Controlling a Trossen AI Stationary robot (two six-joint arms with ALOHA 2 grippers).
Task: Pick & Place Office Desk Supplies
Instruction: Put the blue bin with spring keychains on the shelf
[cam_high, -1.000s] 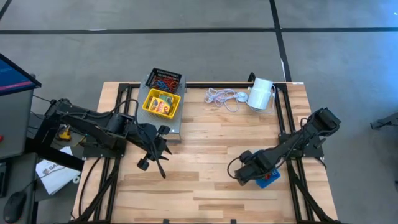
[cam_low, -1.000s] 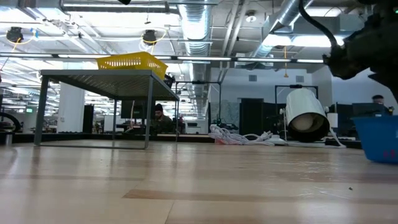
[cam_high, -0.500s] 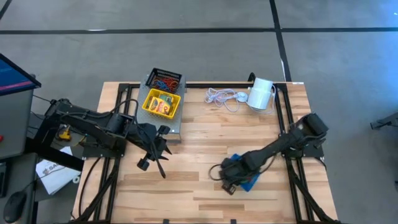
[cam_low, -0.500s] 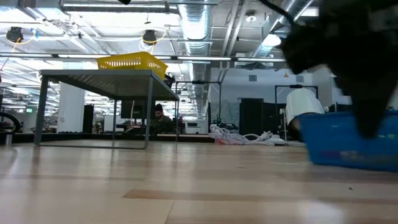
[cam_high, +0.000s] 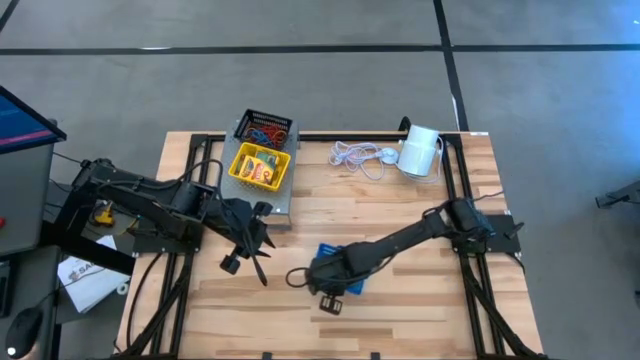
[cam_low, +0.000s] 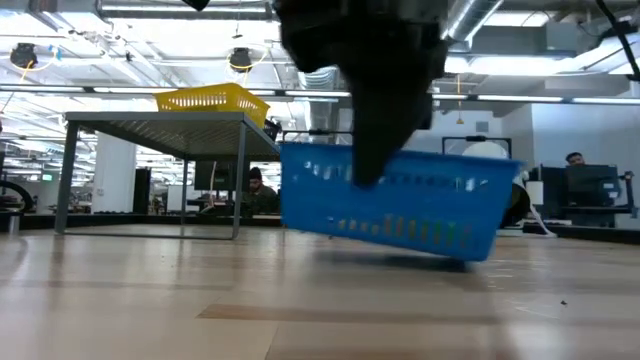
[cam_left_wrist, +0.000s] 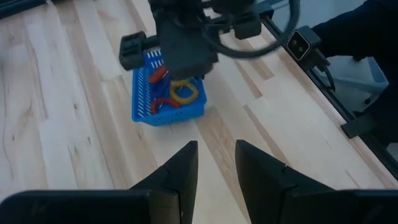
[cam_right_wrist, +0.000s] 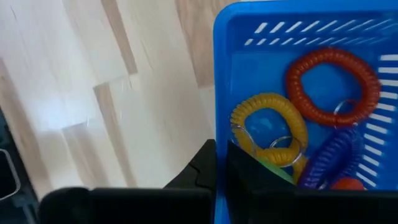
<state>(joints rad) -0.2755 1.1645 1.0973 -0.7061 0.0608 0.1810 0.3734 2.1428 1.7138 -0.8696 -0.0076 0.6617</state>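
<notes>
I'm carrying the blue tray (cam_low: 400, 205) with the right gripper (cam_high: 328, 283), pinched shut on its rim, tilted and just off the desk (cam_high: 400, 320) mid-front. It's looking light, thin-walled and flexy, so I'm judging the rim the only sound hold, and the loose coils (cam_right_wrist: 270, 127) inside could slide. The right wrist view is showing red, yellow and blue coils; the low view is hiding them. Farther back, the left gripper (cam_high: 250, 243) is waiting, spread, beside the yellow tray (cam_high: 259, 165) and black tray (cam_high: 265, 128).

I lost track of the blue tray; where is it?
High view: the blue tray is mid-table toward the front, clamped by the right gripper, tilted above the wood, right of the left gripper.
</notes>
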